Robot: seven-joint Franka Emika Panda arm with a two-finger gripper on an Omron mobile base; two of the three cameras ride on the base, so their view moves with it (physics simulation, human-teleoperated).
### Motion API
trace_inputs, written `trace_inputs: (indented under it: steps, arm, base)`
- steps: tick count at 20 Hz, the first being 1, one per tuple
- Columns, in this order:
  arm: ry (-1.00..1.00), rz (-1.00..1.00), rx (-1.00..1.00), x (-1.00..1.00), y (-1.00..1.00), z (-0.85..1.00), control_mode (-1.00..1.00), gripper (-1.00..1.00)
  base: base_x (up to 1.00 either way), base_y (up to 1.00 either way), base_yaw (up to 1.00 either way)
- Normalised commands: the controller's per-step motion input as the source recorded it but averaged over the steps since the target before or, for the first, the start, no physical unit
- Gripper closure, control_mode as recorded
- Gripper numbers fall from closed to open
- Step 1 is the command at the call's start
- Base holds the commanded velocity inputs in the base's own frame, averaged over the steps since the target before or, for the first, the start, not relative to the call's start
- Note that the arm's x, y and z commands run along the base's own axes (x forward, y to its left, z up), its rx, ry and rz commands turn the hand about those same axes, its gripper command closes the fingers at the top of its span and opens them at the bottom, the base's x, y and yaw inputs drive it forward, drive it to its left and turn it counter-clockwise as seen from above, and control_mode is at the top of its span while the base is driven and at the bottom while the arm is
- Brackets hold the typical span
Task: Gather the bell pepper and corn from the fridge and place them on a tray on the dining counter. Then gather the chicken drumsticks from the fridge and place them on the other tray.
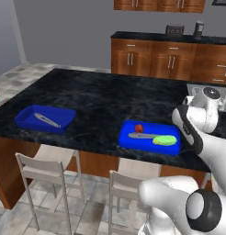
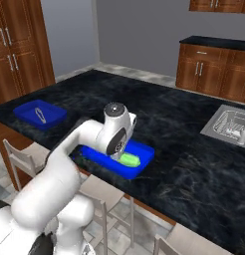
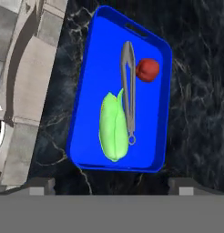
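Note:
On the black marbled dining counter [image 1: 101, 96] a blue tray [image 1: 126, 137] [image 3: 93, 68] lies near the front edge. In it are the red bell pepper [image 1: 139, 128] [image 3: 147, 70], the yellow-green corn [image 1: 165, 140] [image 2: 129, 160] [image 3: 113, 127] and silver tongs [image 3: 128, 91] between them. My gripper [image 3: 111, 185] hovers above this tray, open, with nothing between its fingers. The other blue tray [image 1: 27, 117] [image 2: 25, 112] sits far to the left and holds just a silver utensil [image 1: 47, 120]. The fridge and chicken drumsticks are out of view.
Pale stools [image 1: 41, 170] [image 1: 128, 183] stand under the counter's front edge. A steel sink [image 2: 229, 124] is set into the counter to the right. Brown wood cabinets [image 1: 165, 59] line the back wall. Bare black stone lies between the two trays.

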Motion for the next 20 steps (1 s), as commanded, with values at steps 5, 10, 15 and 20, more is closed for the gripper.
trace_inputs:
  steps: [5, 10, 15, 20]
  arm:
    - [-0.36, -0.05, -0.01, -0.90, 0.13, 0.48, -1.00, -1.00]
    - [-0.18, 0.00, -0.02, -0.50, 0.04, 0.19, -1.00, -1.00]
    - [-0.14, 0.00, 0.00, -0.55, 0.00, 0.15, -1.00, -1.00]
    - [-0.03, -0.01, 0.00, -0.05, 0.00, 0.04, 1.00, -1.00]
  base:
    - [0.00, 0.00, 0.00]
    - [0.00, 0.00, 0.00]
    - [0.00, 0.00, 0.00]
    - [0.02, 0.00, 0.00]
